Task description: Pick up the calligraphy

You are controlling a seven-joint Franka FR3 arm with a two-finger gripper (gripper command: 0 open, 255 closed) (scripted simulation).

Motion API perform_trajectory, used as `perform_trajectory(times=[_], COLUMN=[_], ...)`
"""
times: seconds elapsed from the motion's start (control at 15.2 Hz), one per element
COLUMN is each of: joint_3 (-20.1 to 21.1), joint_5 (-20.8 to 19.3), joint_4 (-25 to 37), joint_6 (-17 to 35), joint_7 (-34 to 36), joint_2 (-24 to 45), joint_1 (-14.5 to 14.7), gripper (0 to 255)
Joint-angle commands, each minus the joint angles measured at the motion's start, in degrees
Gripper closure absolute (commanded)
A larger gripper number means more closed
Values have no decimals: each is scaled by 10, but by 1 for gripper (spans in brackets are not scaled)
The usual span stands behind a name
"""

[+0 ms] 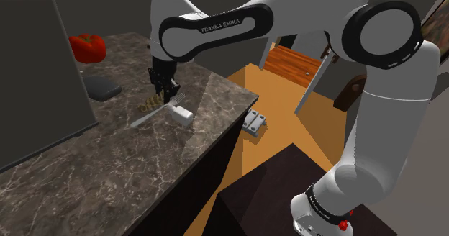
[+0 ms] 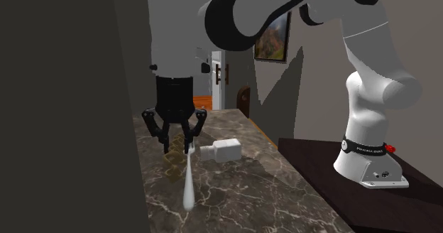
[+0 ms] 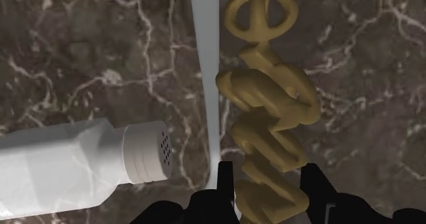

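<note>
On the dark marbled counter (image 1: 65, 170), one tan calligraphy piece (image 3: 270, 113) is lying flat just beside one pale slim utensil (image 3: 207, 65), with one white shaker (image 3: 75, 161) lying beyond that. Above one end the jaws are standing apart, straddling it without clasping, while the white arm (image 1: 216, 27) is showing "FRANKA EMIKA".

The black gripper (image 2: 176, 145) hangs fingers-down and spread just above the marble counter (image 2: 241, 196). A white shaker (image 2: 221, 150) lies on its side at the gripper's three o'clock. A pale slim utensil (image 2: 189, 185) (perhaps a fork) stretches from under the gripper toward six o'clock. The arm's base (image 2: 369, 164) stands farther out at three o'clock.
</note>
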Motion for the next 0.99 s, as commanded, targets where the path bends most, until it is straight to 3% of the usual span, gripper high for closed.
perform_trajectory(times=[0.0,0.92], joint_3=[2,11], joint_5=[4,23], joint_4=[7,70], joint_6=[-12,-95], joint_7=[-2,-13], joint_2=[-5,-30], joint_1=[-1,-3], gripper=[255,255])
